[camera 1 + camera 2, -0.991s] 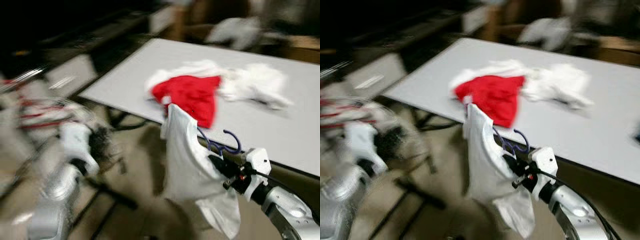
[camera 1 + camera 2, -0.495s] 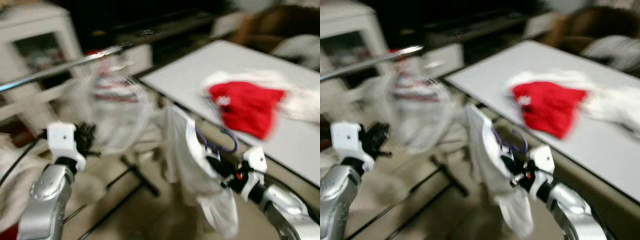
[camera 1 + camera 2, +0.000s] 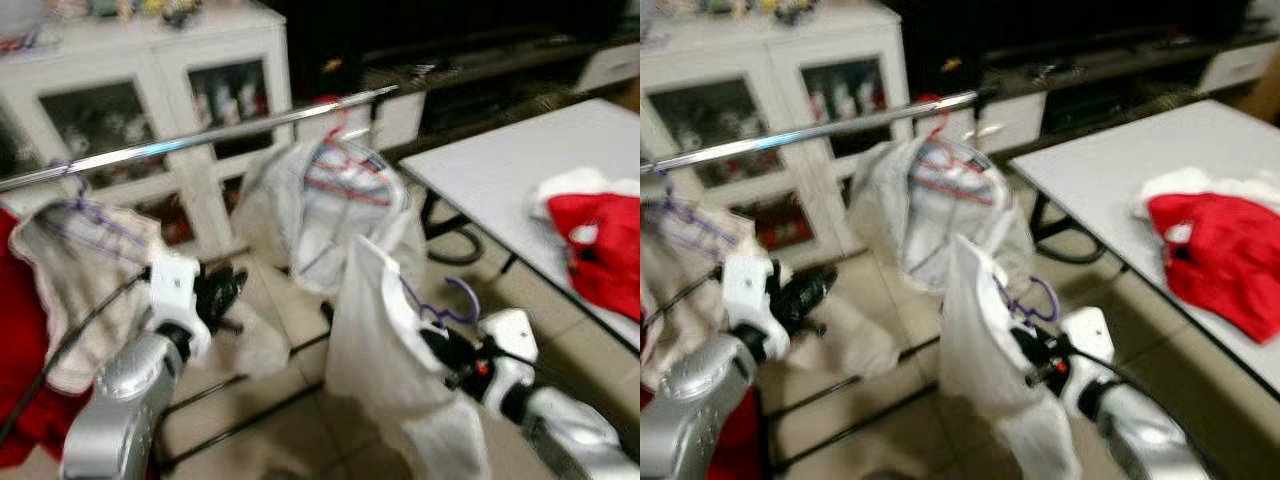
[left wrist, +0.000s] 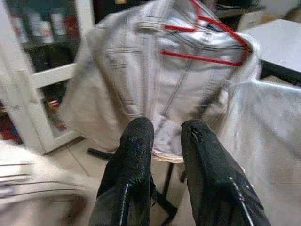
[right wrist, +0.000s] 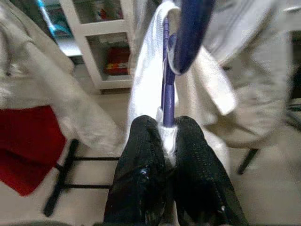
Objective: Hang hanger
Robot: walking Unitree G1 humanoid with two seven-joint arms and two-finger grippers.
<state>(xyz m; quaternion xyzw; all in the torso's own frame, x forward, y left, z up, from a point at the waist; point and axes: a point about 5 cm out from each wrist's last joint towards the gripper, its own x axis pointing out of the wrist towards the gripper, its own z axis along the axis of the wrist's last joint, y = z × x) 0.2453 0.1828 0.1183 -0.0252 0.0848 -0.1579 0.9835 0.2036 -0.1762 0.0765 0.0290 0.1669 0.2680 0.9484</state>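
Purple hanger [image 5: 167, 89] carrying a white garment [image 3: 385, 370], held in front of the robot, between the desk [image 3: 500, 170] and the clothes rail [image 3: 200, 140], below rail height. The right pincer [image 5: 168, 136] is clamped on the hanger at its neck, with a fold of white cloth caught between the fingers; the open hook [image 3: 455, 300] rises above the grip.

Handling, by judgement: the hanger looks thin, stiff and light, while the garment is soft and limp and will swing, so the load hangs off-centre. A hold at the neck just under the hook seems best, leaving the hook free to go over the rail.

The left pincer [image 4: 162, 136] is raised, its fingers slightly apart on nothing, facing a pale denim jacket [image 4: 160, 70] on a red hanger [image 4: 207, 42] hung on the rail. A beige garment [image 3: 70, 280] hangs further left, and a red garment [image 3: 600, 240] lies on the desk. Behind stands a white cabinet [image 3: 160, 70]. No legible writing or labels.
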